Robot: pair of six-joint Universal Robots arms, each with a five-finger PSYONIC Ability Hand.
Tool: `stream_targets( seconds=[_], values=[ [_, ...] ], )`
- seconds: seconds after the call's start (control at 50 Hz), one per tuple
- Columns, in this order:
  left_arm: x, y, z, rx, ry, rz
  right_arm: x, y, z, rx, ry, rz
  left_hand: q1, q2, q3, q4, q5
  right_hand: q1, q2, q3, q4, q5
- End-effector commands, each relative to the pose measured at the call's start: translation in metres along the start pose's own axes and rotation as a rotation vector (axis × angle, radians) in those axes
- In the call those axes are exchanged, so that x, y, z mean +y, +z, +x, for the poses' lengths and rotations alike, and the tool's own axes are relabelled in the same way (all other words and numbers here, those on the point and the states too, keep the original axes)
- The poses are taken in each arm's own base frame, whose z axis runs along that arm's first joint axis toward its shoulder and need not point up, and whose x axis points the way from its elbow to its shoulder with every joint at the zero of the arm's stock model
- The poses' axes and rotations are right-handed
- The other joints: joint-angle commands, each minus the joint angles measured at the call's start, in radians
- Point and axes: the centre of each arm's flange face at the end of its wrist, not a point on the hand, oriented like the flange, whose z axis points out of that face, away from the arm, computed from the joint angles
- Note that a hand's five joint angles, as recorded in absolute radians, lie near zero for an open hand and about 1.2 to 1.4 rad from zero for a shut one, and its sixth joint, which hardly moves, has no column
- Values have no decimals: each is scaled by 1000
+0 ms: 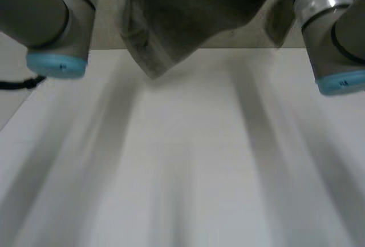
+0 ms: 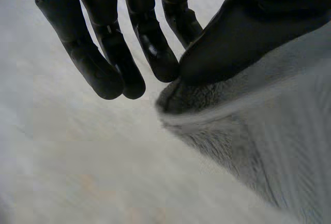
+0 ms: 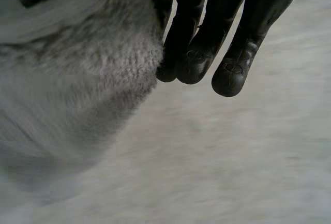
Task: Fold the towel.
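- Below, the flat white table (image 1: 188,173) stretches under both arms in the head view.
- Above its far edge, the grey, fuzzy cloth towel (image 1: 188,19) hangs in the air between the arms, its lowest tip toward the robot's left.
- Flanking it, the grey left arm (image 1: 51,24) and the grey right arm (image 1: 331,36) each show a light-blue cap.
- Up close, the black left hand (image 2: 243,32) pinches a hemmed edge of the towel near a corner, thumb pressed on the cloth, fingers curved to meet it.
- Opposite, the black right hand (image 3: 207,27) grips another part of the towel's edge, cloth caught between thumb and fingers.
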Motion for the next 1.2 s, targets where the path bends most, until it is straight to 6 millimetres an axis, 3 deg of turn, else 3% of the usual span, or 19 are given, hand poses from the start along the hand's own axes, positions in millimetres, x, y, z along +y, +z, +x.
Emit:
stream_targets(
  seconds=[0.02,0.04,0.08,0.1,0.14,0.16,0.24,0.3,0.56,0.64,0.72,0.78,0.94,1.2],
  values=[
    [93,-64,45,279,18,-368,32,-50,-59,-438,41,-236,-49,-124,-151,-131,-295,90,68,61,60,39],
    [93,-64,45,279,18,-369,32,-50,-59,-439,42,-237,-49,-124,-151,-131,-295,90,68,61,60,39],
    [116,-97,60,403,68,-451,45,-76,-77,-599,56,-347,-49,-124,-151,-131,-295,90,68,61,60,39],
    [116,-97,61,404,68,-451,45,-76,-77,-600,56,-348,-49,-124,-151,-131,-295,90,68,61,60,39],
    [135,-131,71,520,173,-516,61,-97,-88,-718,72,-449,-49,-124,-151,-131,-295,90,68,61,60,39],
    [135,-131,71,521,173,-516,61,-97,-88,-719,73,-450,-49,-124,-151,-131,-295,90,68,61,60,39],
    [149,-165,74,634,342,-560,70,-117,-97,-798,93,-523,-49,-124,-151,-131,-295,90,68,61,60,39],
    [150,-175,68,648,374,-583,69,-127,-96,-814,93,-544,-49,-124,-151,-131,-295,90,68,61,60,39],
    [131,-196,60,654,375,-592,57,-147,-56,-717,221,-602,-49,-124,-151,-131,-295,90,68,61,60,39],
    [135,-196,59,635,379,-580,65,-150,-56,-709,228,-628,-49,-124,-151,-131,-295,90,68,61,60,39],
    [147,-201,65,631,380,-579,72,-153,-61,-695,228,-632,-420,-496,-523,-502,-666,90,68,61,60,39],
    [158,-206,70,621,386,-598,77,-156,-64,-689,229,-638,-533,-608,-635,-615,-778,90,68,61,60,39],
    [177,-214,73,596,404,-651,93,-155,-65,-636,224,-645,-562,-637,-665,-644,-808,90,68,61,60,39],
    [173,-225,70,592,333,-699,110,-155,-65,-604,274,-700,-650,-725,-753,-732,-896,90,68,61,60,39]
  ],
)
